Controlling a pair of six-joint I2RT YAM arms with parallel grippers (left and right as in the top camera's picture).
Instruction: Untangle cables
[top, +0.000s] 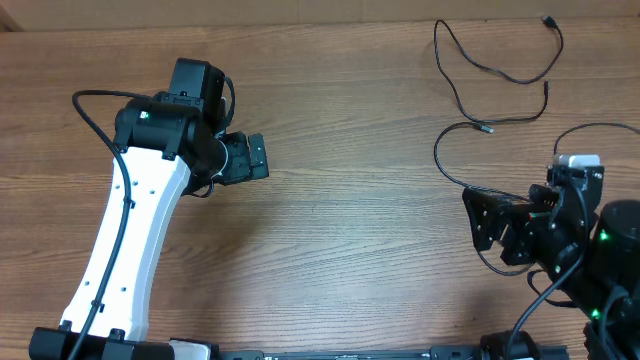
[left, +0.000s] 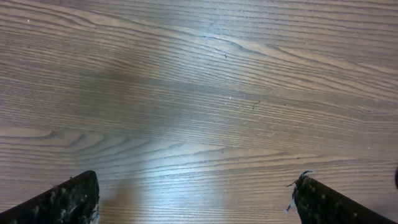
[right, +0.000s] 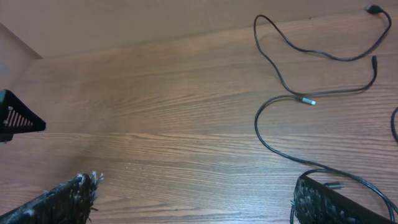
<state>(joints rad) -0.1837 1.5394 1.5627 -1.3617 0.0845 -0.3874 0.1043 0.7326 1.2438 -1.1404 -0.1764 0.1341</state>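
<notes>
Table (top: 350, 250) is bare wood. Nothing sits between either gripper and the work. The only other wiring is the arms' own thicker black leads (top: 88, 105), routed along the links. A black perforated piece (right: 18, 118) pokes in at the left edge of the right wrist view; can't tell what it is.

The cables (top: 487, 127) lie far-right on the table as loose open loops with small plug ends, and no tight knot is visible. Can't count the strands for sure. They sit ahead of the right gripper (top: 475, 222) and toward its right side. In the right wrist view the cables (right: 309, 101) fill the upper right. One strand curves down and runs just past the right-hand finger (right: 329, 202); can't tell if it touches. Nothing lies between the fingers.

Right gripper (right: 193, 208): jaws wide apart and empty. The arm is folded low at the near-right corner, wrist pointing left across the table.

Left gripper (top: 258, 158): well away from the cables, left of centre. The white link reaches up from the near edge, wrist turned right. In its wrist view the left gripper (left: 199, 211) has its jaws fully apart, with only wood grain below.
</notes>
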